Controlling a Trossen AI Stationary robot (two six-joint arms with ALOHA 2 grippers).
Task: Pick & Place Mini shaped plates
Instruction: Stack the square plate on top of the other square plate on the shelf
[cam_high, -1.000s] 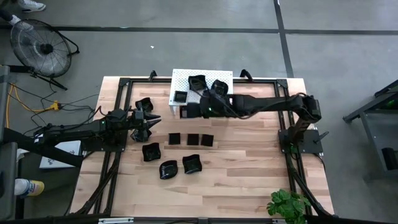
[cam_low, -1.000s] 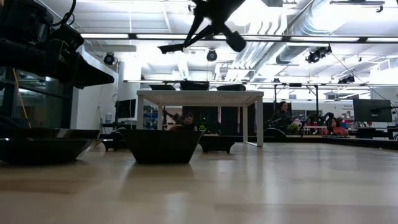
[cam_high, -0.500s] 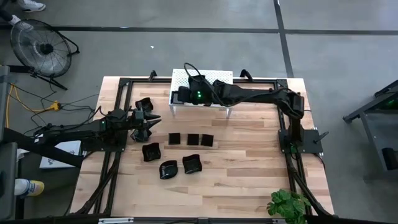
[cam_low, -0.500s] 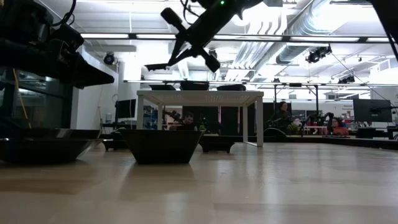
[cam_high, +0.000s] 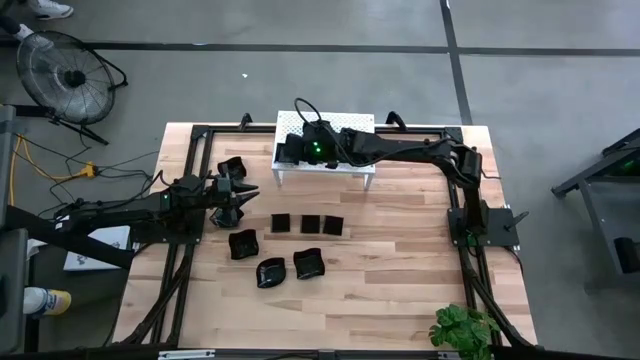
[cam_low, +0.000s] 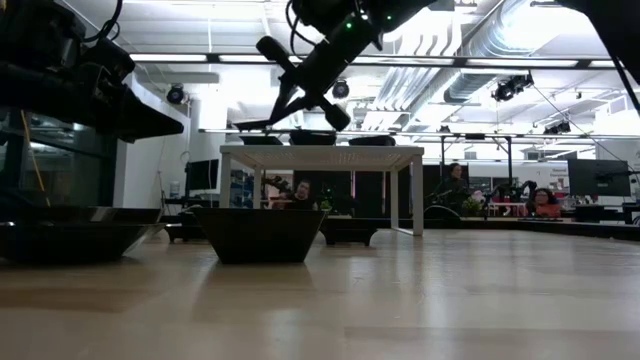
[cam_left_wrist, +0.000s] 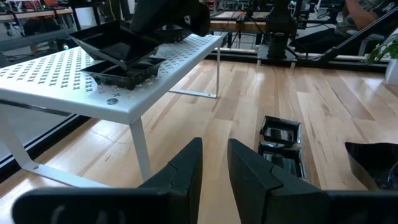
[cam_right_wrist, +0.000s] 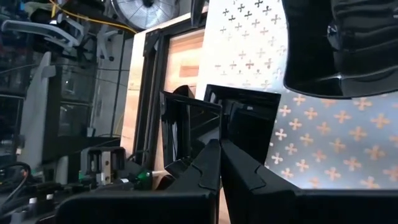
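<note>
Swung to the frame's upper centre, our right gripper (cam_high: 290, 152) now hangs over the white stand (cam_high: 362, 125), jaws clamped on a square plate (cam_right_wrist: 193, 127); release looks next. Our left gripper (cam_high: 243, 190) waits, jaws slightly apart, empty.

Two matte black jointed arms make up the robot. The left arm (cam_high: 130, 212) in the frame's left half is a chain of boxy dark links ending in a wedge-shaped head. The right arm (cam_high: 420, 153) at upper centre carries a small green indicator light and a looping black cable near its wrist. Each wrist view shows two smooth, angular black plastic fingers (cam_left_wrist: 183, 171) with bevelled edges.
</note>
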